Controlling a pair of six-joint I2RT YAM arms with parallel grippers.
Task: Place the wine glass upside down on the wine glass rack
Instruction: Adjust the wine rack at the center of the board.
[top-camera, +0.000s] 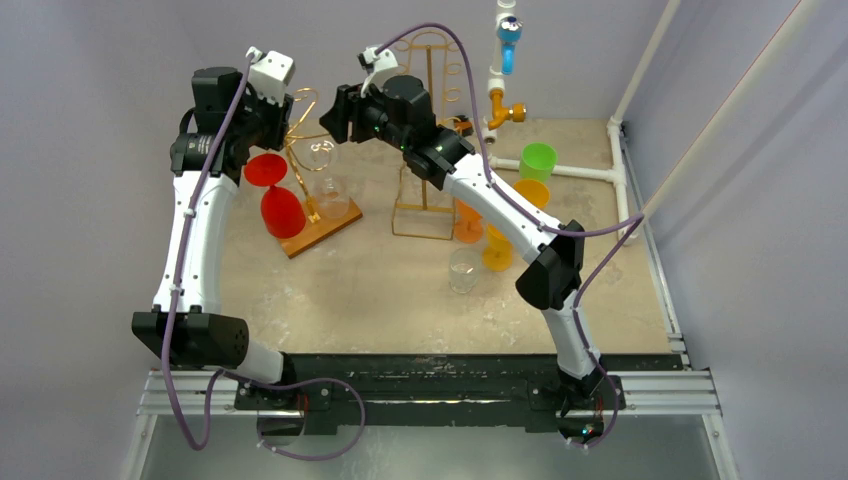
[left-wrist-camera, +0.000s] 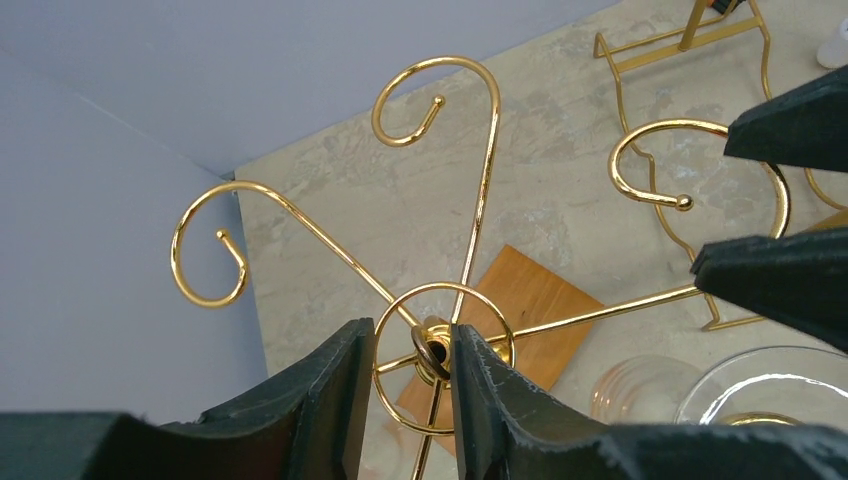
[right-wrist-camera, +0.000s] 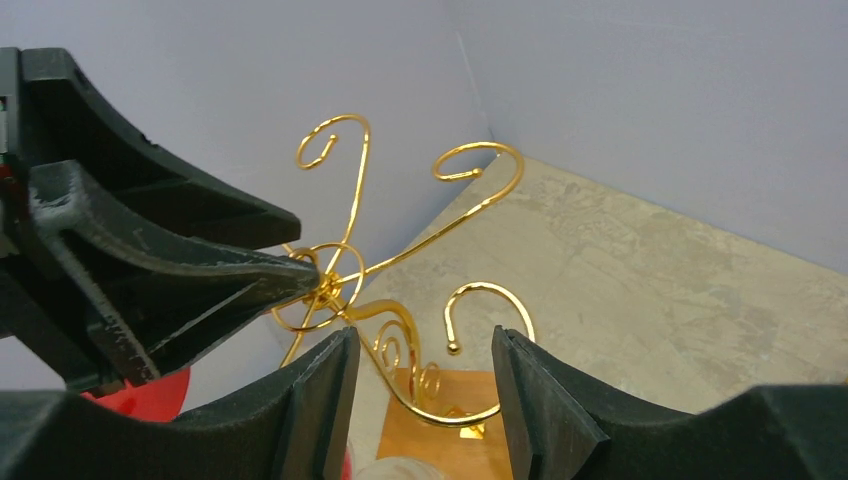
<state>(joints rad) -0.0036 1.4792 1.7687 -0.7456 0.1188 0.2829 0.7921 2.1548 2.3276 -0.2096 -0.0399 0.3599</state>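
Table (top-camera: 390, 300) carries rack (top-camera: 322, 228), wire stand (top-camera: 422, 208), green cup (top-camera: 537, 160).

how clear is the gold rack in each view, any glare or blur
left wrist: rack crisp, glints on the wire, glass rim shines white; right wrist: rack crisp against the wall; top external: even light, soft shadows, rack thin, partly hidden

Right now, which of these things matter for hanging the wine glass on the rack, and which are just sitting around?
In the job: wine glass rack, between the left gripper's fingers; clear wine glass below the open right gripper.
Just lying about: red wine glass, green cup, orange cups, small clear cup, second wire rack.
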